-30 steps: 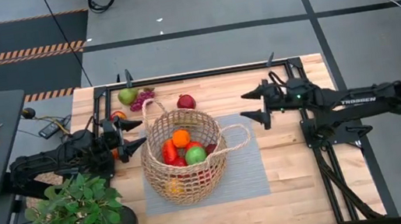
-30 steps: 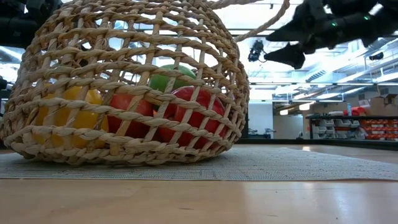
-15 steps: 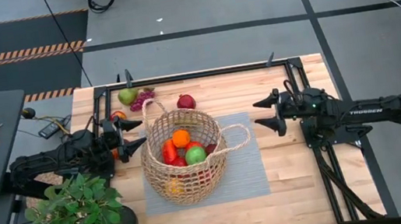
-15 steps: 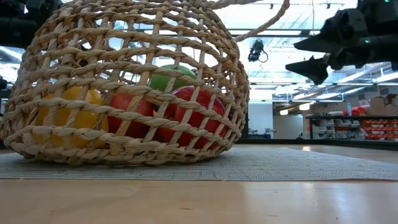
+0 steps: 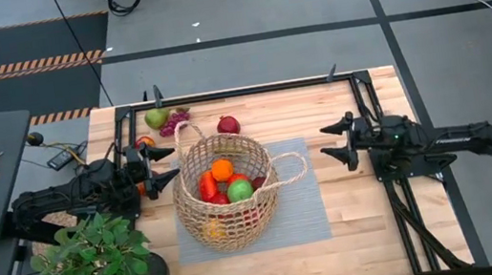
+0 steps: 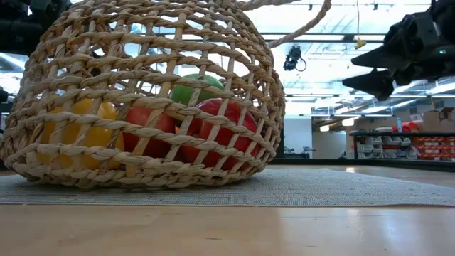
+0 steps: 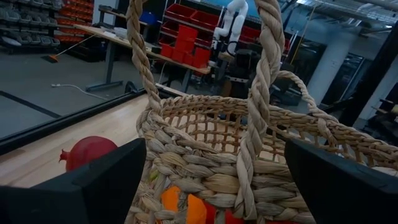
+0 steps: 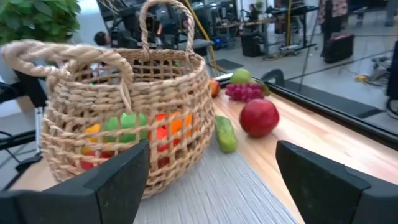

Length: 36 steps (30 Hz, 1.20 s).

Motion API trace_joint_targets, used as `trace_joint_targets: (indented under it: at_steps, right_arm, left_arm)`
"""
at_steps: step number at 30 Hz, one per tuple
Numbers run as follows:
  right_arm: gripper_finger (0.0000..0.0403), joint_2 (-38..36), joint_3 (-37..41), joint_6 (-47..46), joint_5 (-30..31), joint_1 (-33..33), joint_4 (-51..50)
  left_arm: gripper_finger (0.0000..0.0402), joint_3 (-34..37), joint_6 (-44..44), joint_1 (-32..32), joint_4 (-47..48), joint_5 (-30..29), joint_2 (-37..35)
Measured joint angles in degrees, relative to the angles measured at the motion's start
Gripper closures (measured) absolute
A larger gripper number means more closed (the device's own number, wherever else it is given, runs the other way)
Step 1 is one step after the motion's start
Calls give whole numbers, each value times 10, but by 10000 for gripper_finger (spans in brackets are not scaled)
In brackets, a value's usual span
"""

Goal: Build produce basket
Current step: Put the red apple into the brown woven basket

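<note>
Basket (image 5: 227,193) of round open-weave wicker, smooth glossy produce (image 5: 224,183) inside

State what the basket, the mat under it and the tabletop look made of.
Basket: tan woven wicker or twisted natural fibre, matte; open weave and rope-like handles show it. Mat: grey, finely ribbed woven material, possibly vinyl or fabric. Tabletop: light wood in joined strips, smooth with a slight sheen, like butcher block.

Robotics workshop; red parts bins (image 7: 186,37)
</note>
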State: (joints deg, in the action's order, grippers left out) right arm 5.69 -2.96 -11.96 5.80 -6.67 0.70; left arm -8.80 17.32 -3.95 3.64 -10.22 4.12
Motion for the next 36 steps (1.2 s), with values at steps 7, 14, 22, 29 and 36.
trace_joint_targets:
  at_steps: [7, 14, 22, 29, 36]
  right_arm:
    - [54, -23, 0, -3, 29, 31, -26]
    - [54, -23, 0, 0, 17, 32, -23]
    - [54, -23, 0, 1, 16, 32, -23]
    - [54, -23, 0, 1, 16, 32, -23]
    - [54, -22, 0, 1, 16, 32, -23]
  left_arm:
    - [12, 0, 0, 0, 0, 0, 0]
    - [12, 0, 0, 0, 0, 0, 0]
    - [12, 0, 0, 0, 0, 0, 0]
    - [12, 0, 0, 0, 0, 0, 0]
    - [12, 0, 15, 0, -1, 0, 0]
